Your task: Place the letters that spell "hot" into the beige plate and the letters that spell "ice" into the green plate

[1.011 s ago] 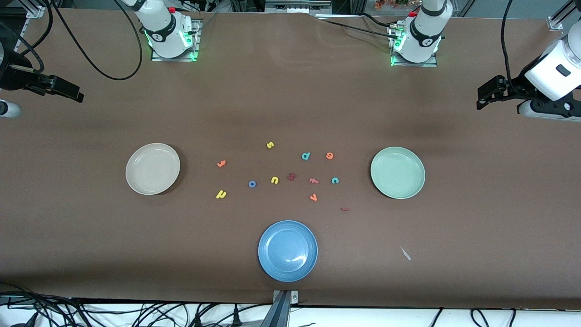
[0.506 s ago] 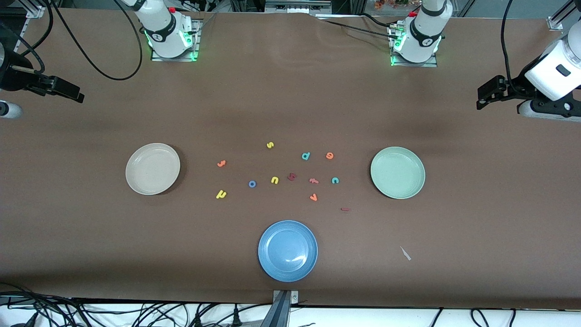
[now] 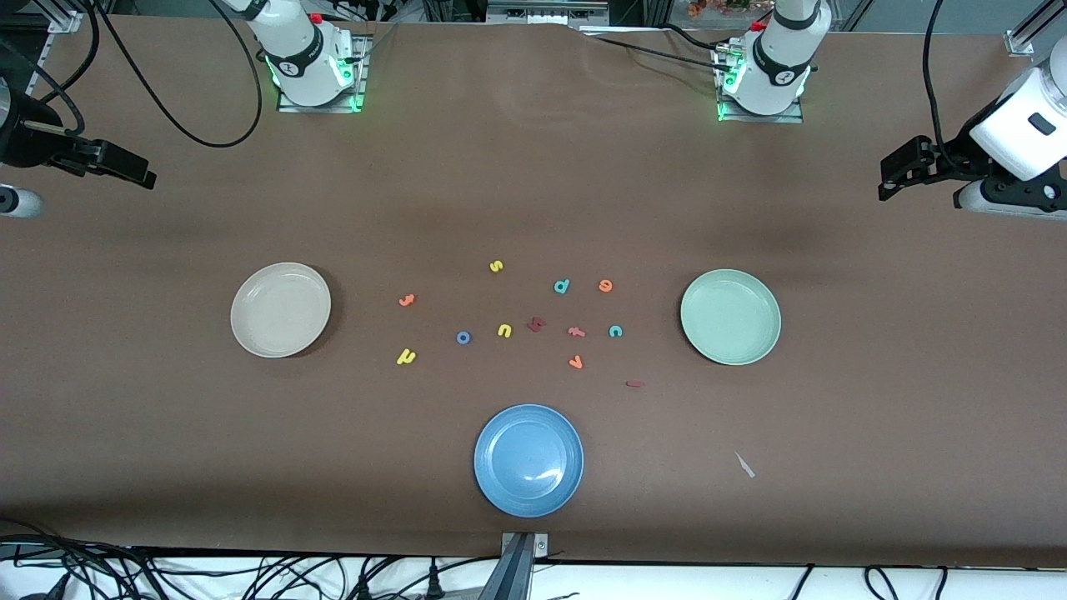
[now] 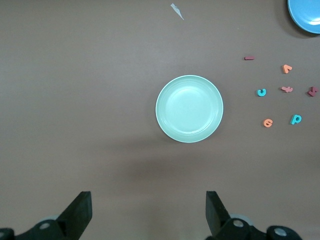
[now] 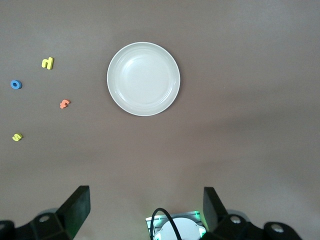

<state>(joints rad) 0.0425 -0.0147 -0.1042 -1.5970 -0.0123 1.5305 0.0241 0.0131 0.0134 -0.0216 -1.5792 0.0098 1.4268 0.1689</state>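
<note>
Blue plate (image 3: 528, 460) sits nearest the front cam, glossy w/ a highlight; a pale scrap (image 3: 744, 465) lies toward the left arm's end. Next up, the foam letters, all flat on the brown matte table (image 3: 533, 200) and apart from each other: dark red bar "i" (image 3: 634, 384), orange "v"-like piece (image 3: 575, 362), yellow "h" (image 3: 406, 357), blue ring "o" (image 3: 463, 337), yellow "u" (image 3: 504, 331), teal "c" (image 3: 615, 331), salmon "f"-like letter (image 3: 576, 332), dark red chunky letter (image 3: 536, 324). Farther: orange hooked "t" (image 3: 407, 300), teal "d" (image 3: 562, 287), orange round "e" (image 3: 605, 286), yellow "s" (image 3: 496, 267).

Beige plate (image 3: 281, 310) toward the right arm's end, green plate (image 3: 730, 317) toward the left arm's; both round, shallow, raised rims, nothing in them.

Front cam shows the grippers (arms run off its edges). Wrist views do too: left gripper (image 4: 149, 212) high over table beside the green plate, jaws spread wide, nothing between; right gripper (image 5: 146, 210) over table beside the beige plate, near its own base, likewise released.
</note>
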